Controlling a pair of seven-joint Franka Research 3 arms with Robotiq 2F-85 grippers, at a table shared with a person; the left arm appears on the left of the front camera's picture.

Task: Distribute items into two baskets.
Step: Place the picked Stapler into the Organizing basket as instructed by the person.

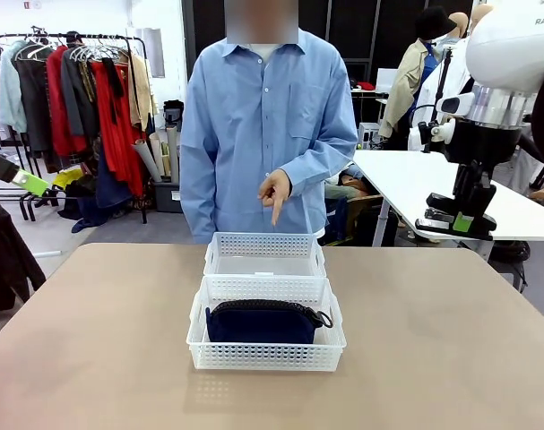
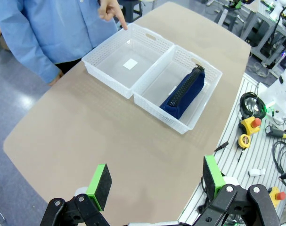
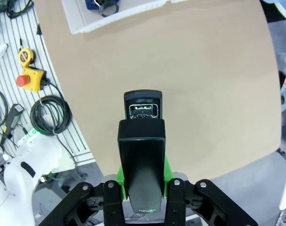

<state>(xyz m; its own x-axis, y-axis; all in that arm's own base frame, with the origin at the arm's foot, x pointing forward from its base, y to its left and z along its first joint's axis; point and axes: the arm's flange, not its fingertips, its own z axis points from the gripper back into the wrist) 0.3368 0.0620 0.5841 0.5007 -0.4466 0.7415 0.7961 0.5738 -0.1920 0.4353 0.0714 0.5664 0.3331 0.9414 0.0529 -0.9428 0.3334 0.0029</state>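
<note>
The right gripper (image 3: pixel 142 141) has its fingers clamped on the black stapler (image 3: pixel 143 155), which lies about level across the fingers, its open metal end pointing left toward the baskets' side. In the front view that gripper (image 1: pixel 458 218) hangs high beyond the counter's right edge, well apart from both baskets.

The two baskets sit touching, one behind the other, on the counter's centre line. The near basket (image 1: pixel 267 356) already holds the navy pouch (image 1: pixel 264 322), lying with its long axis across the basket. The far basket (image 1: pixel 265 255), close to the counter's far edge, has nothing in it, and the person's hand (image 1: pixel 274 190) points a finger down at it.

So the stapler likely belongs in the far basket, which lies leftward and toward the far edge from the right gripper. The left gripper (image 2: pixel 157 181) holds nothing, its fingers spread wide, above the counter's left edge.
</note>
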